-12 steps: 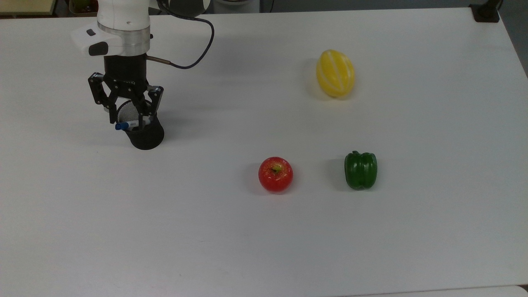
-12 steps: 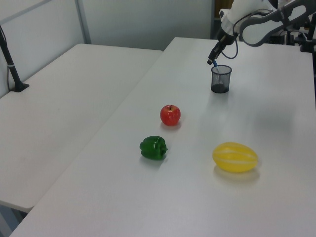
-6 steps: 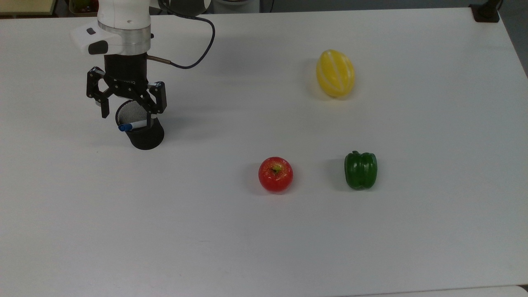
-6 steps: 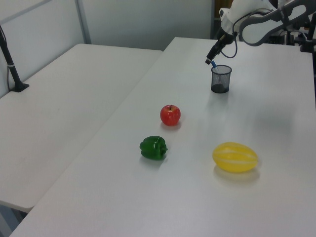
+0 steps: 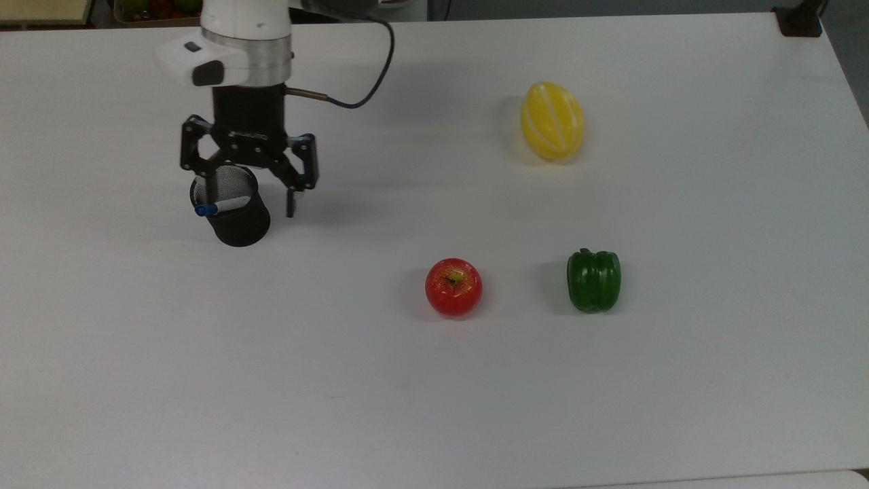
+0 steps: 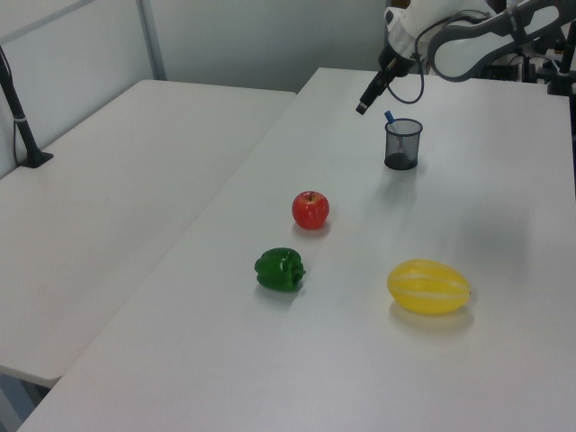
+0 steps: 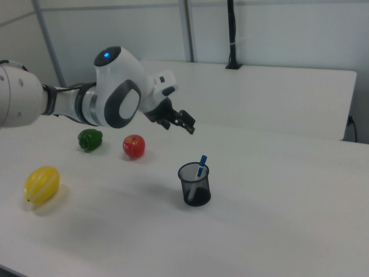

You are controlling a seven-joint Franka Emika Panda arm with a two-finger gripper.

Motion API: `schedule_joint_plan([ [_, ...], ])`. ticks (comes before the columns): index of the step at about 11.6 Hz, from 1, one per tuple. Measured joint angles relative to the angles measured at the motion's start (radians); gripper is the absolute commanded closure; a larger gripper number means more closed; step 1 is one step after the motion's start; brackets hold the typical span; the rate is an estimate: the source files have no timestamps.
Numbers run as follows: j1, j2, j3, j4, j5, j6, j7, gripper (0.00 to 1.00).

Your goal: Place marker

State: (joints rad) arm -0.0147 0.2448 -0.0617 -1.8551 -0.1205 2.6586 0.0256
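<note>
The marker (image 5: 223,205) is a slim white pen with a blue cap. It stands tilted inside a black mesh cup (image 5: 241,225), the blue cap poking over the rim on the top view's left. The marker (image 7: 202,164) also sticks out of the cup (image 7: 194,186) in the right view. My gripper (image 5: 248,197) hangs open above the cup's right side in the top view, holding nothing. In the left view the gripper (image 6: 362,106) is up and to the left of the cup (image 6: 402,144) and the marker (image 6: 390,117).
A yellow melon (image 5: 552,120), a red apple (image 5: 453,286) and a green pepper (image 5: 594,279) lie on the white table (image 5: 204,380), well to the top view's right of the cup. A second white table (image 6: 108,180) stands beside it in the left view.
The gripper opened and let go of the marker, which now rests in the cup. The arm then rose and shifted toward the top view's right.
</note>
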Motion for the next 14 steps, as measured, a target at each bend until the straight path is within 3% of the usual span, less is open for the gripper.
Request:
schedule_joint_plan([
  [7,0.152,-0.051,0.003,0.100,0.000,-0.324,0.006,0.00],
  [10,0.224,-0.108,0.004,0.141,0.000,-0.558,0.011,0.00],
  [14,0.255,-0.192,0.004,0.210,0.000,-0.928,0.011,0.00],
])
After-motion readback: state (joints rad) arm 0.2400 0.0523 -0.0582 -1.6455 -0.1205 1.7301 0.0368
